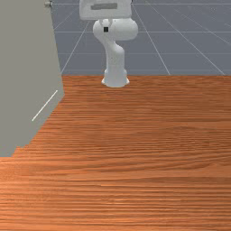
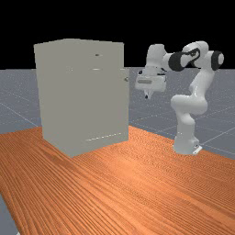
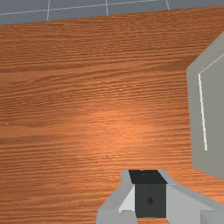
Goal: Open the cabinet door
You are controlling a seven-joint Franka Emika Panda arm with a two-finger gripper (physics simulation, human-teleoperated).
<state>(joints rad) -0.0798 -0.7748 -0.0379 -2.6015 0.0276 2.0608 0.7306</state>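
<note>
Nearest in the far view is the table [image 2: 137, 197], orange-brown wood with the grain running across it and a soft bright patch near its middle. Next comes the cabinet [image 2: 82, 96], a tall grey-green box standing upright on the wood, left of the middle there and along the front view's left edge. Low on it runs a thin pale line [image 2: 104, 137], and high on one side is a small dark mark [image 2: 97, 55]. The door [image 2: 123, 105] is on the side toward the arm, seen almost edge-on, so whether it is slightly ajar I can't tell. A small knob [image 2: 126, 79] sticks out from it near its upper end, toward the gripper [image 2: 146, 96]. The gripper hangs with its fingers pointing down, apart from both door and knob; in the wrist view its dark pads [image 3: 150, 192] meet, with no gap and nothing held, and the cabinet's lower part is off to one side of them. Beyond, the white arm [image 2: 195, 98] bends up from its base [image 2: 186, 144] on the table's far part. Behind everything lies the grey floor [image 2: 222, 105] with its pale grid lines, then a black background.
</note>
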